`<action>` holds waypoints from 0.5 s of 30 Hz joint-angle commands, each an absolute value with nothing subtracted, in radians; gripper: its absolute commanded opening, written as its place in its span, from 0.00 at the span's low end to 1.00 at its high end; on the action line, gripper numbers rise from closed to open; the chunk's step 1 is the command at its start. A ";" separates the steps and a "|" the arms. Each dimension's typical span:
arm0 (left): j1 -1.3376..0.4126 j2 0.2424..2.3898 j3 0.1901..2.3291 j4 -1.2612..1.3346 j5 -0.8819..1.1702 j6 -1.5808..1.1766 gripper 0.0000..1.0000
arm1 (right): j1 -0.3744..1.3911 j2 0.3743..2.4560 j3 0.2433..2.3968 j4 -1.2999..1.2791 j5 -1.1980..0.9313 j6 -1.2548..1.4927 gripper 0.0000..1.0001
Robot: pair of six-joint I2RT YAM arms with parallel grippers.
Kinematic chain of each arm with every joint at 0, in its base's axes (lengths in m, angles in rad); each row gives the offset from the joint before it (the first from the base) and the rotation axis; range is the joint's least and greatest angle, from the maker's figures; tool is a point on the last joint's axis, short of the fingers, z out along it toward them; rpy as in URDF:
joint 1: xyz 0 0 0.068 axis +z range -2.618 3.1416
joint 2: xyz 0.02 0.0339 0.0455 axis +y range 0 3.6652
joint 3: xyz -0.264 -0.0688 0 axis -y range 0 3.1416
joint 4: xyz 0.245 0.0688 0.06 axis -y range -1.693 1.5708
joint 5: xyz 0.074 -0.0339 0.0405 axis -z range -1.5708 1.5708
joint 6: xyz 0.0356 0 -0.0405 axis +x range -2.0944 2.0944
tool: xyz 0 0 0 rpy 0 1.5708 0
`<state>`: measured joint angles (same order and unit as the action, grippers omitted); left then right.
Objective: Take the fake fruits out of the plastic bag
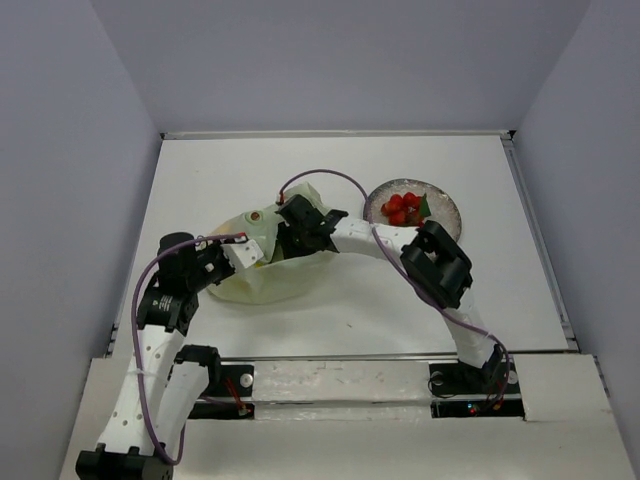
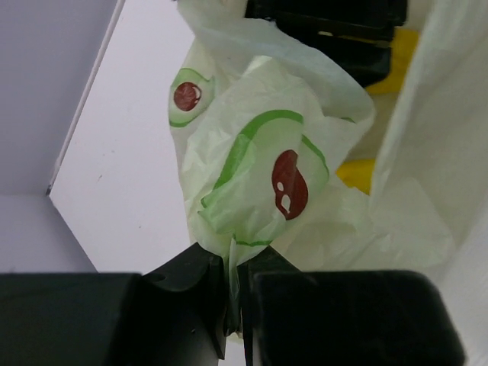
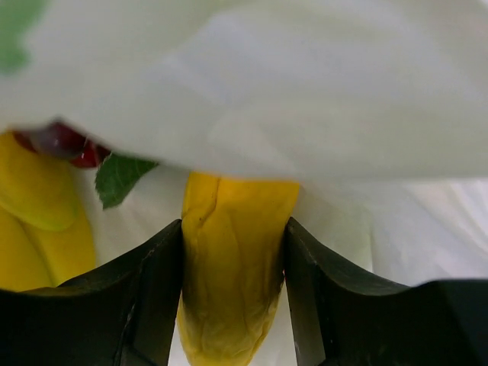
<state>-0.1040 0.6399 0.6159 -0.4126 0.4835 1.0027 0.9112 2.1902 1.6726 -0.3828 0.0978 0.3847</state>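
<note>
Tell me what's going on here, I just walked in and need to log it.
The left gripper pinches a fold of the plastic bag. The right gripper is inside it, fingers shut on a yellow fruit. Red fruits already lie on the plate; another yellow fruit and a red one are in the bag.

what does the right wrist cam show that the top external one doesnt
Only the right wrist: inside the plastic bag, a yellow fruit sits between the fingers of the right gripper. More yellow fruit, a green leaf and a red bit lie to its left.
Only the top external: the plate holding red fruits, and the left gripper at the bag's edge.
Both: the bag, with the right gripper reaching into it.
</note>
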 commanded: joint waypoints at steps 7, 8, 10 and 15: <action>-0.107 0.811 0.767 -0.196 0.212 0.554 0.13 | 0.911 1.870 1.620 -0.414 -0.175 0.109 0.10; -0.107 0.821 0.785 -0.196 0.192 0.520 0.10 | 0.911 1.833 1.611 -0.414 -0.217 0.089 0.10; -0.107 0.842 0.801 -0.202 0.181 0.494 0.09 | 0.911 1.803 1.606 -0.414 -0.259 0.078 0.10; -0.107 0.854 0.847 -0.225 0.213 0.474 0.06 | 0.911 1.750 1.641 -0.397 -0.279 0.130 0.10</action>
